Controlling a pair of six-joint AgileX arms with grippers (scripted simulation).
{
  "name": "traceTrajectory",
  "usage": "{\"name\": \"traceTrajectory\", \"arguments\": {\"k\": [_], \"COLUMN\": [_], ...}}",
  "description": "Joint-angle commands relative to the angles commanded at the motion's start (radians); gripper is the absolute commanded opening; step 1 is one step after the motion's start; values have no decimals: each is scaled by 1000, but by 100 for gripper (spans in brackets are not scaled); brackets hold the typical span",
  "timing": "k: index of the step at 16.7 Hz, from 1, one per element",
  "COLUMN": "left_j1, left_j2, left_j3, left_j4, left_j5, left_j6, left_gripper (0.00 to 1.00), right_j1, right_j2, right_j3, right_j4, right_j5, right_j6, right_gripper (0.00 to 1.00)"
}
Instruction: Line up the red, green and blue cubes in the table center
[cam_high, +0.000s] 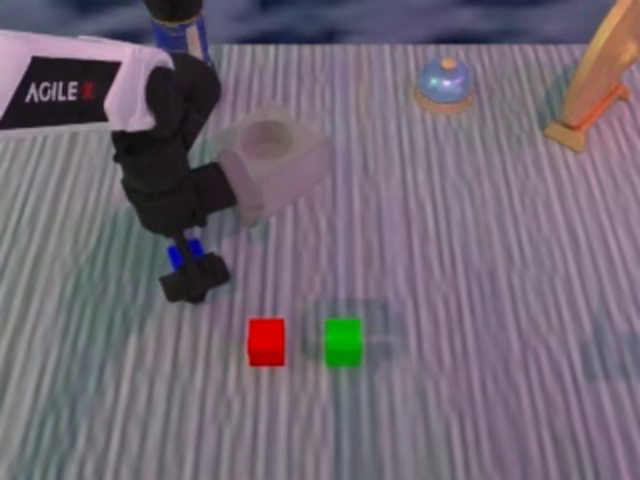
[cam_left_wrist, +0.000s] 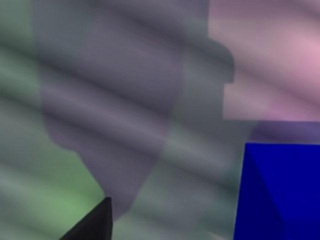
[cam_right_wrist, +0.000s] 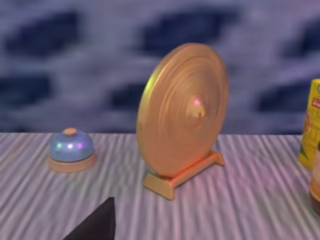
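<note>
Blue cube (cam_high: 186, 256) sits by my open left gripper (cam_high: 193, 272), left of the table (cam_high: 480, 300) center. Red cube (cam_high: 266, 342) and green cube (cam_high: 343, 341) lie side by side, apart, near the center. My right arm is out of the top view.

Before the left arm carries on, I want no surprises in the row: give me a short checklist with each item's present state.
1. Small glossy blue cube held in the left tool: not yet, it lies beside the fingers.
2. Glossy red cube and glossy green cube in a row mid-table, apart: ok.
3. Blue cube in line with them: not ok, it is up and to the left.
4. Translucent grey block with round hollow close behind the left arm: not ok.
5. Right arm out of the top view: ok.
</note>
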Motion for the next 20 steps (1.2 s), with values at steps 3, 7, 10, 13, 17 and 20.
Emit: {"name": "traceTrajectory", "arguments": {"k": [3,7,10,13,17,20], "left_j1": [0,0,0,0,0,0], "left_j2": [0,0,0,0,0,0], "left_j3": [0,0,0,0,0,0], "left_j4": [0,0,0,0,0,0], "left_j5": [0,0,0,0,0,0], "left_j6": [0,0,0,0,0,0], "left_gripper": [100,70,47,25,0,0], "right_j1": [0,0,0,0,0,0], "right_j2": [0,0,0,0,0,0], "right_j3": [0,0,0,0,0,0], "right_j4": [0,0,0,0,0,0], "right_j5": [0,0,0,0,0,0], "right_j6": [0,0,0,0,0,0], "right_gripper": [100,100,100,100,100,100]}}
